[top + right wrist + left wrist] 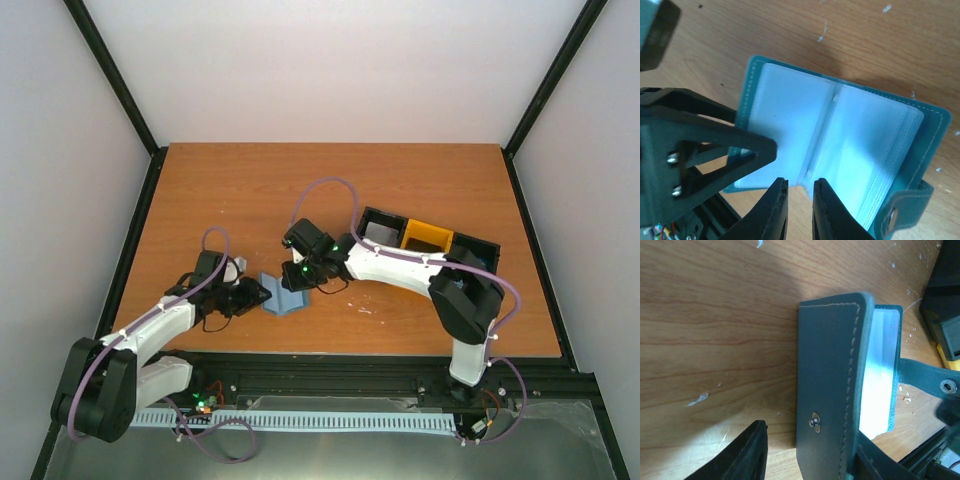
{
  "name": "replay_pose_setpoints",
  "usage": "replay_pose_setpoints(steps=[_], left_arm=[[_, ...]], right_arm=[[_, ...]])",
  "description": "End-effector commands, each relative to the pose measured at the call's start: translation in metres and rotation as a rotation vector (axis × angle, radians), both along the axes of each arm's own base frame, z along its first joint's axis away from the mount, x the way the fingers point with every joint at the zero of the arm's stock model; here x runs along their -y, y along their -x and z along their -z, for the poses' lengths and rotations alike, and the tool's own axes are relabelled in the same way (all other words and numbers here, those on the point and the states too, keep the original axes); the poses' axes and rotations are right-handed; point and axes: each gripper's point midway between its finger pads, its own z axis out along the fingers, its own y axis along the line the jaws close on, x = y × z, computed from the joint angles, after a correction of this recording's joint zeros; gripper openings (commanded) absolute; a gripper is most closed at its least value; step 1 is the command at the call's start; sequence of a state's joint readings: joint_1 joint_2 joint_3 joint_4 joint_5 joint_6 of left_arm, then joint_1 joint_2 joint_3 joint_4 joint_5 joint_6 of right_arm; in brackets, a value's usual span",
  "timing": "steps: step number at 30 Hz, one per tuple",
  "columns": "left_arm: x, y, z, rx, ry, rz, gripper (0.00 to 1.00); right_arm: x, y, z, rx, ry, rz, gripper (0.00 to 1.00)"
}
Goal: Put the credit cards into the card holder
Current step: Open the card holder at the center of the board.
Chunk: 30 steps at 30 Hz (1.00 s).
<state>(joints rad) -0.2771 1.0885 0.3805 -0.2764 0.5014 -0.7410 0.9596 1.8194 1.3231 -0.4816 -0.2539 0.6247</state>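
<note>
1. The right claw [801, 184] is hovering at the 6 o'clock edge of the card holder [850, 135] in its own wrist view. Its jaws are standing almost together with a thin slit between them. Nothing is showing in that slit, so it is judged to be carrying nothing.
2. The left claw [250, 296] is standing at 9 o'clock of the holder in the overhead view, jaws spread and straddling one cover. Bare desk [330, 180] is showing between its outer finger and that cover, so no firm pinch is being made.
3. The card holder is lying at about 7 o'clock of the desk's centre, between the two claws. It is spread open like a book, with one cover raised.
4. Its sleeves [790, 115] are showing pale and clear with no red print behind them. The snap tab [902, 210] is hanging loose at 5 o'clock.
5. The credit cards are appearing in no view. The tray [385, 214] is sitting at 3 o'clock, its contents too small to tell.
6. Judgement: the opening is looking done and the loading is not yet showing. Every card is waiting to be fetched and slid into a sleeve.
</note>
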Motion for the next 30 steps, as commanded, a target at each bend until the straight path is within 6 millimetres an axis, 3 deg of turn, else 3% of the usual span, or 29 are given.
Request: replay_pose_setpoints(steps=[1,5,9,12,15,21,26,30], left_arm=[[0.002,0.000,-0.006,-0.014,0.015,-0.010,0.41],[-0.004,0.000,-0.010,-0.021,-0.008,-0.048,0.44],[-0.018,0.004,0.003,-0.074,-0.079,-0.118,0.44],[-0.025,0.006,0.012,-0.119,-0.112,-0.159,0.41],[-0.027,0.007,0.017,-0.143,-0.127,-0.171,0.39],[-0.032,0.006,0.017,-0.148,-0.159,-0.187,0.39],[-0.039,0.005,0.018,-0.159,-0.191,-0.230,0.38],[-0.054,0.002,0.012,-0.145,-0.242,-0.307,0.39]], right_arm=[[-0.016,0.001,0.003,-0.021,-0.041,-0.035,0.15],[-0.028,0.006,0.020,-0.067,-0.040,-0.073,0.19],[-0.038,0.009,0.033,-0.077,-0.018,-0.094,0.23],[-0.041,0.001,0.044,-0.019,0.079,-0.078,0.26],[-0.030,-0.002,0.064,0.024,0.240,-0.062,0.30],[-0.003,-0.007,0.086,0.096,0.473,-0.009,0.44],[0.016,0.001,0.110,0.059,0.553,-0.001,0.54],[0.019,0.010,0.125,0.017,0.547,-0.003,0.64]])
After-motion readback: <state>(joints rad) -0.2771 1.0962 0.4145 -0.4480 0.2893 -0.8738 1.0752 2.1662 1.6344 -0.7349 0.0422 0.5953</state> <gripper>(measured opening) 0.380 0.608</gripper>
